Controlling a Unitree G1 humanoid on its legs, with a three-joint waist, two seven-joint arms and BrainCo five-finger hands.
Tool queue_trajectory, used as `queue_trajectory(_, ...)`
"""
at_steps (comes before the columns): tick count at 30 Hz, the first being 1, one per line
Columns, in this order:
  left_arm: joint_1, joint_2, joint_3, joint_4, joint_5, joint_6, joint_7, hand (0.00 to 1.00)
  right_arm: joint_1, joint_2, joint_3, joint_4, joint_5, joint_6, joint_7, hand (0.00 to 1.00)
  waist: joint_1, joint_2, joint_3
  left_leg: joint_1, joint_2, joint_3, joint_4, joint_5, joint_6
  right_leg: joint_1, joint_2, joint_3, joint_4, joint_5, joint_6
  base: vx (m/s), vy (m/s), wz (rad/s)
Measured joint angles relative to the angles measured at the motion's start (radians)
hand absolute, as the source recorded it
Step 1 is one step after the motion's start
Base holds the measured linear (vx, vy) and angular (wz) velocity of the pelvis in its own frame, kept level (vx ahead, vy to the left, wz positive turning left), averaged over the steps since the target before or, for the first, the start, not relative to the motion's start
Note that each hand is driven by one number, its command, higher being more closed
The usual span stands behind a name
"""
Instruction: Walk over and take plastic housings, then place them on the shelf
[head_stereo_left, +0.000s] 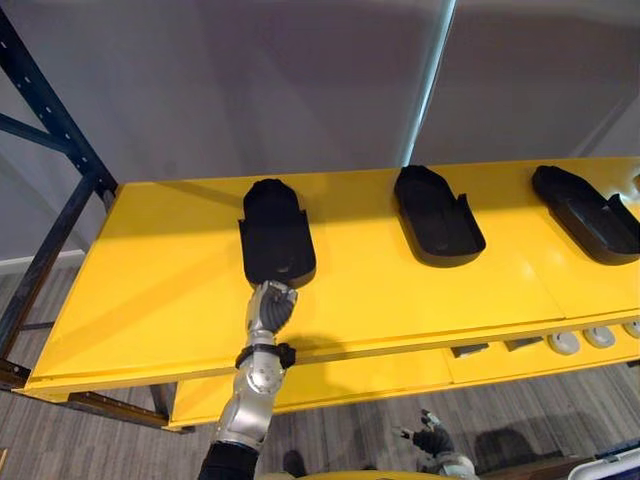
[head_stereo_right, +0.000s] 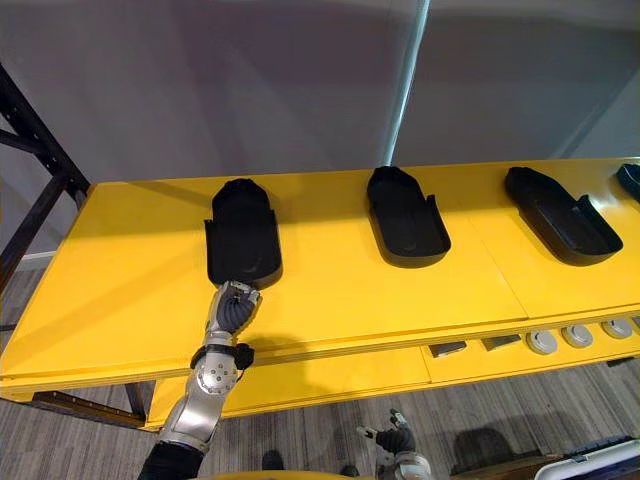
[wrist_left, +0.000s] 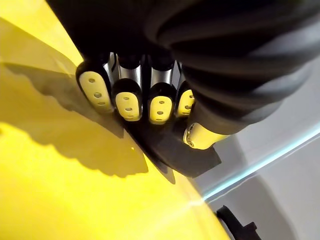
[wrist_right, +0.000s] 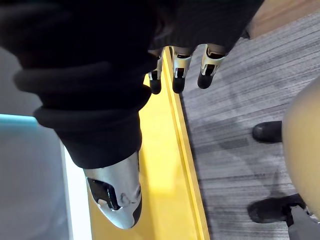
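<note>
You're facing a yellow shelf (head_stereo_left: 400, 300) against a grey wall (head_stereo_left: 250, 80), with grey plank floor (head_stereo_left: 350, 425) below and a dark rack post (head_stereo_left: 50, 110) at the shelf's left end. Four black housings lie well apart on top: left housing (head_stereo_left: 275, 235), middle housing (head_stereo_left: 437, 215), right housing (head_stereo_left: 588, 212), and one more partly in view at the far right. Pale round parts (head_stereo_left: 565, 343) sit on the lower level toward the right. Nothing stands between your arm and the left housing. Your left hand (head_stereo_left: 270, 308) reaches up over the shelf's front edge to that housing's near end. Its fingers (wrist_left: 128, 100) curl onto the near rim and the thumb (wrist_left: 197, 136) sits against the black plastic, while the housing lies flat on the shelf. Your right hand (head_stereo_left: 432, 438) hangs low over the floor in front of the shelf, its fingers (wrist_right: 180, 75) loose and holding nothing.
</note>
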Motion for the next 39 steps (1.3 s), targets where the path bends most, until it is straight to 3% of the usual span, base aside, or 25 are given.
queue_trajectory(12,-0.009,0.0,-0.004,-0.03,-0.029,0.01,0.012,1.0,-0.017,-0.002,-0.002,0.026,0.0,-0.001,0.0,0.0,-0.003,-0.006,0.003,-0.002,0.001,-0.002,0.0,-0.001,0.001,0.001,0.001,0.003,0.0,0.005,-0.005,0.0,0.0,0.0)
queue_trajectory(15,0.039,0.004,-0.016,-0.196,-0.13,-0.008,0.01,1.0,-0.013,-0.004,-0.007,0.026,0.0,-0.001,0.0,0.0,-0.002,-0.013,0.004,-0.01,0.001,-0.008,0.001,-0.001,0.001,0.0,0.001,0.001,0.002,0.009,-0.005,0.0,0.0,0.05)
queue_trajectory(19,0.071,0.042,0.002,-0.49,-0.229,-0.082,0.019,1.0,-0.006,-0.001,-0.021,0.028,0.0,-0.001,-0.001,0.0,-0.001,-0.011,0.004,-0.008,0.001,-0.034,0.0,-0.009,0.003,0.004,0.001,-0.015,0.018,0.012,-0.004,-0.01,0.003,0.12)
queue_trajectory(21,0.087,0.05,0.089,-0.635,-0.275,-0.137,0.06,1.0,-0.001,-0.003,-0.028,0.036,0.001,-0.001,-0.004,0.0,-0.001,-0.007,0.006,0.004,0.0,-0.057,0.0,-0.014,0.01,0.027,0.001,-0.044,0.022,0.012,-0.004,-0.02,0.004,0.32)
queue_trajectory(25,0.159,0.049,0.308,-0.712,-0.383,-0.19,0.169,1.0,-0.005,-0.009,-0.028,0.035,0.001,-0.002,-0.008,0.0,0.002,0.007,0.006,0.003,0.001,-0.092,0.0,-0.016,0.013,0.035,0.0,-0.089,0.037,0.012,-0.004,-0.04,0.007,0.31)
queue_trajectory(27,0.234,0.04,0.453,-0.706,-0.473,-0.2,0.23,1.0,-0.005,-0.009,-0.028,0.035,0.001,-0.002,-0.009,0.0,0.006,0.009,0.007,0.001,0.0,-0.103,0.0,-0.015,0.012,0.035,0.0,-0.108,0.038,0.012,-0.004,0.0,-0.001,0.19)
queue_trajectory(29,0.27,0.026,0.525,-0.675,-0.525,-0.201,0.253,1.0,-0.005,-0.009,-0.028,0.035,0.001,-0.001,-0.01,0.0,0.007,0.012,0.008,0.001,0.0,-0.114,0.0,-0.014,0.011,0.039,0.0,-0.116,0.038,0.011,-0.004,0.0,-0.007,0.21)
queue_trajectory(32,0.319,0.008,0.615,-0.486,-0.626,-0.19,0.252,1.0,-0.009,-0.015,-0.019,0.036,0.0,0.0,-0.017,0.0,0.014,0.012,0.005,-0.011,-0.001,-0.114,0.001,-0.013,0.009,0.041,-0.002,-0.12,0.033,-0.002,-0.02,-0.03,-0.016,0.09)
queue_trajectory(33,0.324,0.006,0.627,-0.379,-0.653,-0.161,0.24,0.0,-0.016,-0.009,-0.017,0.036,0.0,0.001,-0.019,0.0,0.018,0.002,-0.001,-0.016,-0.005,-0.114,0.001,-0.011,0.006,0.036,-0.006,-0.127,0.032,-0.02,-0.019,-0.03,-0.039,0.04)
queue_trajectory(36,0.334,-0.007,0.616,-0.168,-0.652,-0.09,0.181,0.0,-0.015,-0.011,-0.018,0.035,0.0,0.006,-0.02,0.0,0.018,0.002,-0.001,-0.004,-0.002,-0.116,0.001,-0.003,-0.002,0.038,-0.007,-0.145,0.036,-0.026,-0.02,0.02,-0.033,0.16)
queue_trajectory(37,0.334,-0.024,0.613,-0.018,-0.648,-0.065,0.132,0.0,-0.012,-0.011,-0.019,0.035,0.0,0.012,-0.02,0.0,0.024,0.0,-0.001,0.01,-0.001,-0.115,0.001,0.007,-0.002,0.05,-0.007,-0.148,0.045,-0.036,-0.018,0.04,-0.019,0.09)
queue_trajectory(39,0.334,-0.029,0.604,0.098,-0.648,-0.054,0.094,0.0,-0.012,-0.01,-0.02,0.034,0.0,0.013,-0.021,0.0,0.024,-0.004,0.002,0.018,-0.003,-0.115,0.001,0.007,-0.002,0.053,-0.011,-0.155,0.056,-0.05,-0.015,0.05,-0.009,0.05)
